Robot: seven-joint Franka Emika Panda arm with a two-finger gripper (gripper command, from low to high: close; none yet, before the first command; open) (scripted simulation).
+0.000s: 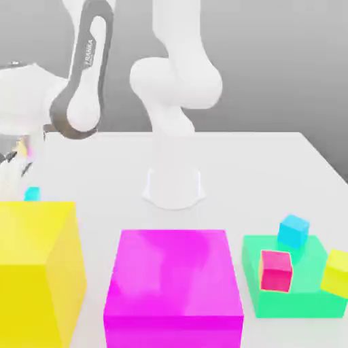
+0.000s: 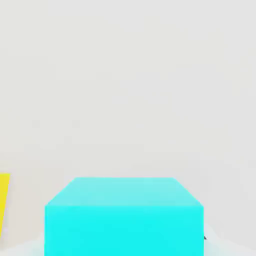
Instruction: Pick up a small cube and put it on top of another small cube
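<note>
A small cyan cube [image 1: 32, 194] sits at the exterior view's far left, just behind the big yellow block [image 1: 37, 272]. My gripper [image 1: 27, 182] comes down on it from above and is shut on it. The hand view has the same cyan cube [image 2: 124, 217] very close, over the white table. The other small cyan cube [image 1: 293, 231] rests on top of a green block [image 1: 299, 289] at the exterior view's right, well away from the gripper.
A big magenta block [image 1: 173, 279] stands at the front middle. A small pink cube [image 1: 275, 270] and a small yellow cube [image 1: 336, 273] sit on the green block. The arm's white base [image 1: 174, 183] stands mid-table. A yellow edge [image 2: 4, 200] shows beside the cube.
</note>
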